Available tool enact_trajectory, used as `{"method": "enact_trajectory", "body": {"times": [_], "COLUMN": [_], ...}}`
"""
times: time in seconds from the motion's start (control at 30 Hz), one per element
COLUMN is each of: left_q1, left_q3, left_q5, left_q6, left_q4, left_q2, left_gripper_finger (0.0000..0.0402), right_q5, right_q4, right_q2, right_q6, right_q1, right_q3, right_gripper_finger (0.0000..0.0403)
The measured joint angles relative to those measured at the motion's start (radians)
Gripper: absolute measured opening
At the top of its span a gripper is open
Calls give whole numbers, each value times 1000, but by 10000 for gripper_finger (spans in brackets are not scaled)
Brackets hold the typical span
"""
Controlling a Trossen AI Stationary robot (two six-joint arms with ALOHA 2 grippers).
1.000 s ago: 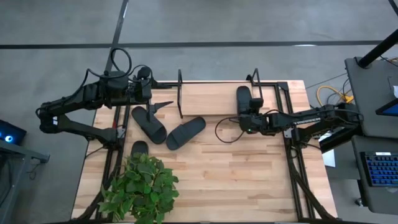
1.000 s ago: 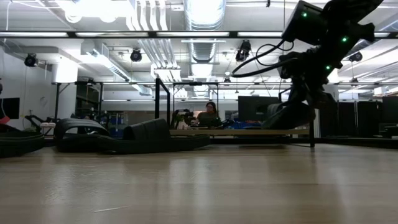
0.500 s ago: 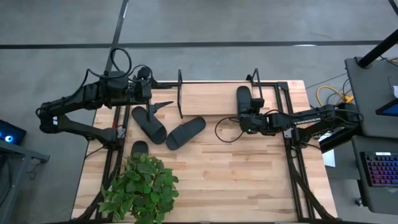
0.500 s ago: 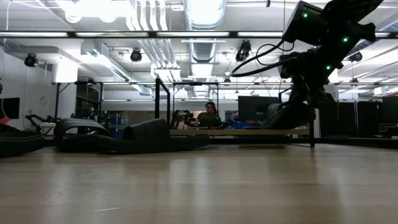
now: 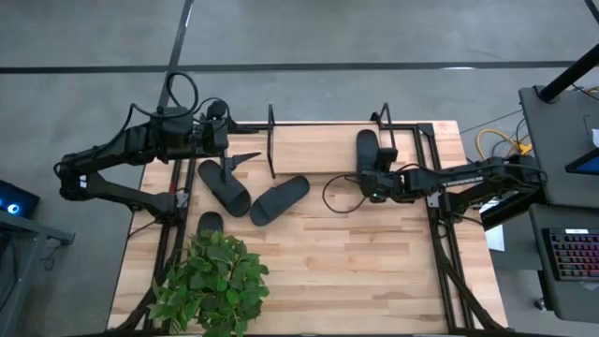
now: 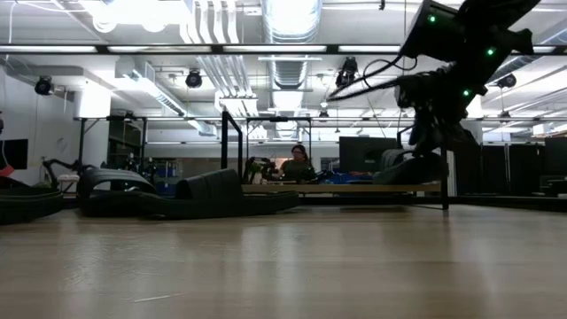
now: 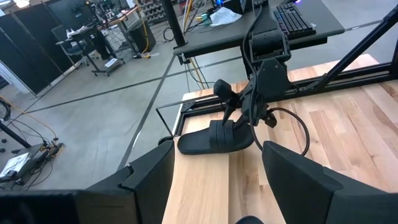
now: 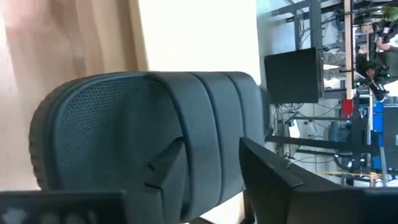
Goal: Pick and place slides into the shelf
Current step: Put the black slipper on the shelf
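— Any writing, label or number to read anywhere?
— White lettering on the right arm's forearm; no other brand, sign or figure can be made out on anything in any view, at any clock direction.

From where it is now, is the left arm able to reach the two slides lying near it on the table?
Probably yes. The left gripper hovers open at the table's back left, beside the two slides. Only the shelf's side loop stands close, not between them.

Left claw [image 5: 245, 156] open, arm parked at back left, right claw [image 5: 368, 167] parted, wrist angled down
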Motion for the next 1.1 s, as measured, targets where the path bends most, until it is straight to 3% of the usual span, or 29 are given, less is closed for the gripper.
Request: {"method": "enact_trajectory", "body": {"times": [0.27,0.5,0.87,0.97,1.1], "left_q1": [0,0,0,0,0], "left_q3": [0,0,0,0,0], "left_q5": [0,0,0,0,0], "left_q6": [0,0,0,0,0], "left_q4": [-1,-27,-33,-36,-36], "left_q2": [0,0,0,0,0], "left_gripper_finger": [228,228,228,228,228], "right_q5": [2,-2,-153,-140,-46], "right_q4": [-140,-274,-190,-188,-186], "right_q2": [-1,-14,-81,-52,-5], "right_q6": [21,117,178,178,177], "right_q1": [0,0,94,118,138], "right_q3": [113,121,108,87,62], "right_gripper_finger": [178,176,151,142,129]}}
